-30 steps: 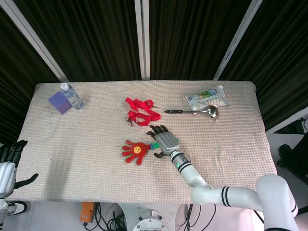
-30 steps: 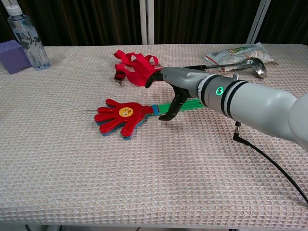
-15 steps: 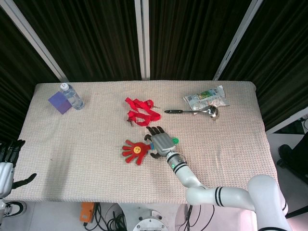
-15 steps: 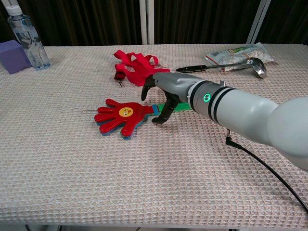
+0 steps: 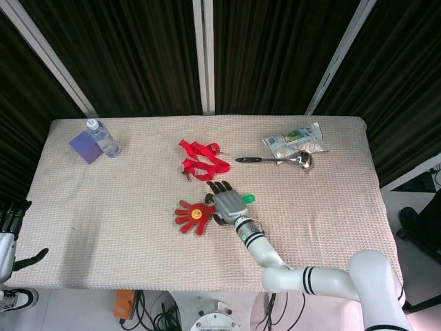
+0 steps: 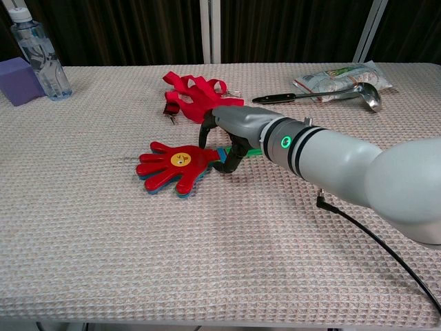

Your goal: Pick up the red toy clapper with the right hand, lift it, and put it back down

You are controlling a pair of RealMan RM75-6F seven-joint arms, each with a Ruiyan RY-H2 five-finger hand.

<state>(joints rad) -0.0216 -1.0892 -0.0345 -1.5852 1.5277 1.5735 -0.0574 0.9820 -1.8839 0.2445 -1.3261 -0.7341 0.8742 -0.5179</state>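
Fingers [image 6: 227, 163]: being curled down over the clapper's green handle, just behind the red palm; the tips are being seen at or near the cloth on both sides of the handle. Whether a firm grip is already being made cannot be told from either view.
Right hand [image 5: 228, 204]: being held low over the handle, palm down, wrist pointing back toward the robot.
Clapper [image 6: 176, 165]: lying flat on the table near its middle, red palm pointing to the robot's left, green handle [image 5: 247, 199] being covered for most of its length by the hand, only its end being shown beyond it.
Step in hand (judgement): the grasp is being set up; the lift is not yet being made.
Method advised (judgement): the handle is best being pinched close behind the red palm, thumb opposed to fingers, with closure being completed before any rise; a thin flat handle on soft cloth is likely to be slipping if scooped from one side only.
Left hand [image 5: 9, 231]: being held off the table's near-left edge, fingers apart, nothing being held.
Nearby: red strap [image 5: 201, 159] lying just beyond the hand, to be kept clear during the lift.
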